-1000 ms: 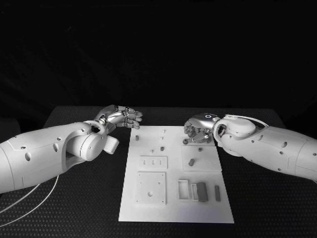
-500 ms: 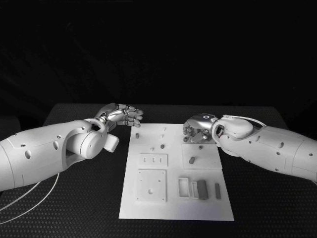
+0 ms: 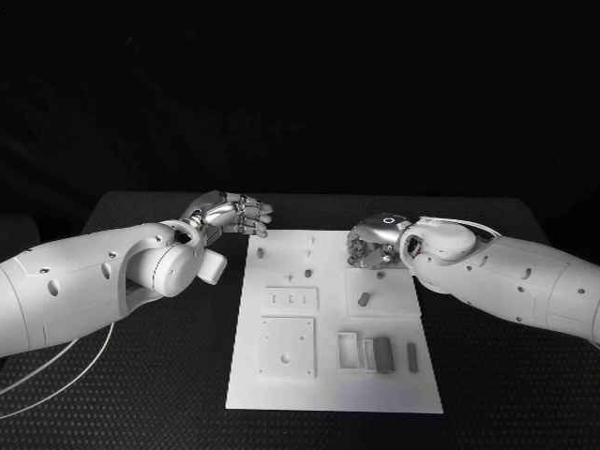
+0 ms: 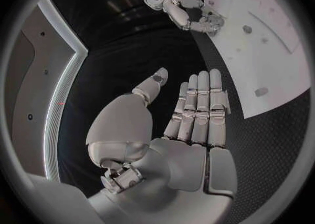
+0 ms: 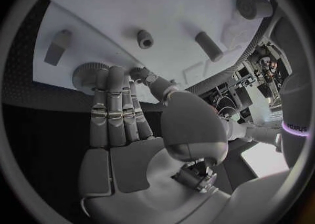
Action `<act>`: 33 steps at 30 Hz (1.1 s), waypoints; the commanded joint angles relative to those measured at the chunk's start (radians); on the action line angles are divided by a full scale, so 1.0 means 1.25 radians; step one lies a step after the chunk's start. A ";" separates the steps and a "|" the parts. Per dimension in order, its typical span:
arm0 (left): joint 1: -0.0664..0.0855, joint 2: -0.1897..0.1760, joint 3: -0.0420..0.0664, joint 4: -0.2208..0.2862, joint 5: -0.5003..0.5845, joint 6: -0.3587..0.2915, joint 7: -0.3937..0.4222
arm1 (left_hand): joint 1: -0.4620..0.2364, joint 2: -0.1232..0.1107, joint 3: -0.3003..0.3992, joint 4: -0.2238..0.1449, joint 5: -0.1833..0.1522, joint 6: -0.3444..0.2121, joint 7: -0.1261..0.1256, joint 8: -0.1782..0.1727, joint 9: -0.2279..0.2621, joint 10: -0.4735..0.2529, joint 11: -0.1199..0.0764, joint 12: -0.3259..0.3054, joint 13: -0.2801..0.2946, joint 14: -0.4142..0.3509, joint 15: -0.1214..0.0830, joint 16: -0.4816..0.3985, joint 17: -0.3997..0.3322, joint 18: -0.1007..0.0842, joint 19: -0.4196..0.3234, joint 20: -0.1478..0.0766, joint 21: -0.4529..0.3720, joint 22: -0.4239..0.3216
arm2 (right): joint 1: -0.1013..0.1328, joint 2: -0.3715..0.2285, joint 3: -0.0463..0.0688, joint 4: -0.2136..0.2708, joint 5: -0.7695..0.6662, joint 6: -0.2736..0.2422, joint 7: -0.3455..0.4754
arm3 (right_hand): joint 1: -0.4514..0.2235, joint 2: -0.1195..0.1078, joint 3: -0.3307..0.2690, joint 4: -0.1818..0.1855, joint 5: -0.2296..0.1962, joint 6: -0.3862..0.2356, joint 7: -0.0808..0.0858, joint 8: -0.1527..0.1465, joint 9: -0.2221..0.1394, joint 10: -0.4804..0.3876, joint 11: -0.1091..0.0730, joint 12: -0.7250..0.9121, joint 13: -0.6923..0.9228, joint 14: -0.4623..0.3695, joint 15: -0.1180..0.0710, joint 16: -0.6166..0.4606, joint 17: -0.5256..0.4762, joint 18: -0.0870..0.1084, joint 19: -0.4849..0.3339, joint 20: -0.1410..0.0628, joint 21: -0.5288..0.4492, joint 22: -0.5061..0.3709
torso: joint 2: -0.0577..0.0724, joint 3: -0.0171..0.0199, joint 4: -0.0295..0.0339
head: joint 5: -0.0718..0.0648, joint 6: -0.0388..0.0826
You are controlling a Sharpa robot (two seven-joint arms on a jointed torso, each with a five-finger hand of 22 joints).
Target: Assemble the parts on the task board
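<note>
The white task board (image 3: 330, 389) lies in the middle of the table, with small grey pegs (image 3: 307, 274) and blocks (image 3: 384, 356) on it. My right hand (image 3: 373, 245) is over the board's far right corner. In the right wrist view its straight fingers (image 5: 110, 109) reach a round ribbed part (image 5: 84, 74) at the board's edge, and the thumb stands beside them with nothing clearly pinched. My left hand (image 3: 230, 215) hovers off the board's far left corner. It holds nothing: the fingers (image 4: 200, 105) are straight and the thumb is apart.
A slotted plate (image 3: 291, 300) and a square plate with a hole (image 3: 287, 349) sit on the board's left half, and a short cylinder (image 3: 364, 300) lies right of centre. Black matting (image 3: 138, 394) surrounds the board. A white cable (image 3: 57, 380) runs under my left arm.
My left hand has stayed almost still. My right hand has shifted very little over the far right corner. Nothing was picked up or let go.
</note>
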 commanded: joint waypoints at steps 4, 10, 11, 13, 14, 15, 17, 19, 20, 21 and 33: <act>0.004 -0.001 0.001 0.006 0.003 0.015 0.007 | -0.008 0.003 -0.004 0.000 -0.003 -0.006 0.000 -0.004 0.000 -0.003 0.001 -0.003 0.001 0.000 0.004 -0.003 0.001 0.004 -0.004 -0.001 -0.004 0.001 | -0.001 0.005 -0.003 0.000 -0.024 0.015 -0.004 | -0.004 0.006 -0.004 0.001 0.003 0.011 -0.002 0.002 -0.001 0.014 -0.001 -0.005 0.002 0.009 -0.004 0.011 0.007 0.006 0.011 -0.003 0.011 0.021 | 0.000 0.0008 -0.0002 | 0.000 -0.004; 0.008 -0.001 0.001 0.009 0.003 0.018 0.005 | -0.008 0.003 -0.005 0.000 -0.003 -0.006 0.000 -0.004 0.000 -0.003 0.001 -0.004 0.002 0.000 0.004 -0.004 0.002 0.004 -0.004 -0.001 -0.004 0.001 | -0.001 0.009 -0.005 0.003 -0.028 0.016 -0.006 | -0.006 0.005 -0.004 0.001 0.003 0.013 -0.003 0.002 -0.001 0.016 -0.002 -0.006 0.002 0.009 -0.004 0.014 0.010 0.006 0.012 -0.004 0.015 0.021 | 0.001 0.0007 -0.0006 | 0.002 -0.008; 0.009 -0.002 0.001 0.010 0.003 0.019 0.004 | -0.008 0.003 -0.005 0.000 -0.003 -0.006 0.000 -0.004 0.000 -0.003 0.001 -0.004 0.002 0.000 0.004 -0.004 0.002 0.004 -0.004 -0.001 -0.004 0.001 | -0.001 0.010 -0.005 0.002 -0.028 0.016 -0.007 | -0.007 0.005 -0.004 0.001 0.003 0.013 -0.003 0.002 -0.001 0.017 -0.002 -0.006 0.002 0.009 -0.004 0.014 0.010 0.006 0.012 -0.004 0.015 0.021 | 0.001 0.0007 -0.0004 | 0.002 -0.008; 0.010 -0.002 0.001 0.011 0.003 0.018 0.004 | -0.008 0.003 -0.005 0.000 -0.003 -0.006 0.000 -0.004 0.000 -0.003 0.001 -0.004 0.002 0.000 0.004 -0.004 0.002 0.004 -0.004 0.000 -0.005 0.001 | -0.001 0.012 -0.005 -0.001 -0.028 0.016 -0.007 | -0.007 0.004 -0.004 0.001 0.003 0.013 -0.003 0.002 -0.001 0.017 -0.002 -0.006 0.002 0.009 -0.004 0.014 0.011 0.006 0.012 -0.004 0.016 0.021 | 0.000 0.0008 -0.0003 | 0.002 -0.009; 0.010 -0.002 0.001 0.012 0.003 0.019 0.004 | -0.008 0.003 -0.005 0.000 -0.003 -0.006 0.000 -0.004 0.000 -0.003 0.001 -0.004 0.002 0.000 0.004 -0.004 0.002 0.004 -0.004 0.000 -0.005 0.001 | -0.001 0.013 -0.006 -0.003 -0.028 0.016 -0.008 | -0.008 0.004 -0.004 0.001 0.003 0.013 -0.003 0.002 -0.001 0.017 -0.002 -0.006 0.002 0.009 -0.004 0.015 0.011 0.006 0.012 -0.004 0.016 0.021 | 0.001 0.0007 -0.0001 | 0.002 -0.009; 0.011 -0.003 0.001 0.013 0.003 0.018 0.004 | -0.008 0.003 -0.005 0.000 -0.003 -0.006 0.000 -0.004 0.000 -0.003 0.001 -0.004 0.002 0.000 0.004 -0.004 0.002 0.004 -0.004 0.000 -0.005 0.001 | -0.001 0.015 -0.006 -0.005 -0.028 0.018 -0.008 | -0.008 0.003 -0.005 0.001 0.003 0.013 -0.003 0.002 -0.001 0.017 -0.002 -0.006 0.002 0.009 -0.004 0.015 0.011 0.006 0.012 -0.004 0.016 0.021 | 0.001 0.0007 -0.0002 | 0.003 -0.010; 0.012 -0.003 0.001 0.014 0.003 0.019 0.003 | -0.008 0.003 -0.005 0.000 -0.003 -0.006 0.000 -0.004 0.000 -0.003 0.001 -0.004 0.002 0.000 0.004 -0.004 0.002 0.004 -0.004 0.000 -0.005 0.001 | -0.002 0.017 -0.007 -0.008 -0.029 0.017 -0.008 | -0.009 0.002 -0.005 0.002 0.003 0.013 -0.003 0.001 -0.001 0.017 -0.002 -0.007 0.002 0.008 -0.004 0.015 0.012 0.006 0.012 -0.004 0.017 0.021 | 0.002 0.0006 0.0000 | 0.003 -0.010; 0.014 -0.003 0.001 0.015 0.003 0.019 0.003 | -0.008 0.003 -0.005 0.000 -0.003 -0.006 0.000 -0.004 0.000 -0.003 0.001 -0.004 0.002 0.000 0.004 -0.005 0.002 0.004 -0.004 0.000 -0.005 0.001 | -0.002 0.021 -0.008 -0.011 -0.029 0.016 -0.009 | -0.010 0.001 -0.005 0.002 0.003 0.013 -0.002 0.000 -0.001 0.017 -0.002 -0.008 0.002 0.008 -0.004 0.015 0.013 0.006 0.012 -0.004 0.018 0.021 | 0.002 0.0005 0.0002 | 0.003 -0.011; 0.014 -0.003 0.001 0.015 0.003 0.019 0.002 | -0.008 0.003 -0.005 0.000 -0.003 -0.006 0.000 -0.004 0.000 -0.003 0.001 -0.004 0.002 0.000 0.004 -0.005 0.002 0.004 -0.004 0.000 -0.005 0.001 | -0.002 0.022 -0.008 -0.011 -0.029 0.018 -0.009 | -0.011 0.001 -0.005 0.002 0.003 0.013 -0.002 0.000 -0.001 0.017 -0.002 -0.008 0.002 0.008 -0.004 0.016 0.013 0.006 0.012 -0.004 0.018 0.021 | 0.002 0.0006 0.0000 | 0.004 -0.012; 0.014 -0.003 0.001 0.015 0.003 0.019 0.002 | -0.008 0.003 -0.005 0.000 -0.003 -0.006 0.000 -0.004 0.000 -0.003 0.001 -0.004 0.002 0.000 0.004 -0.005 0.003 0.004 -0.004 0.000 -0.005 0.001 | -0.002 0.022 -0.008 -0.012 -0.030 0.018 -0.010 | -0.011 0.000 -0.005 0.002 0.003 0.012 -0.002 0.000 -0.001 0.017 -0.002 -0.008 0.002 0.008 -0.004 0.016 0.013 0.006 0.012 -0.004 0.019 0.021 | 0.002 0.0006 0.0002 | 0.004 -0.012; 0.018 0.000 0.001 0.016 0.003 0.019 0.001 | -0.009 0.003 -0.005 0.000 -0.003 -0.006 0.000 -0.004 0.000 -0.003 0.001 -0.005 0.002 0.000 0.004 -0.006 0.003 0.004 -0.004 0.000 -0.005 0.001 | -0.002 0.035 -0.013 -0.021 -0.029 0.030 -0.022 | -0.028 -0.025 -0.006 0.004 0.003 -0.019 0.013 -0.021 -0.010 -0.008 0.008 -0.030 -0.003 -0.002 0.004 0.016 0.018 0.006 0.007 -0.004 0.029 0.021 | 0.001 -0.0011 -0.0002 | 0.005 -0.014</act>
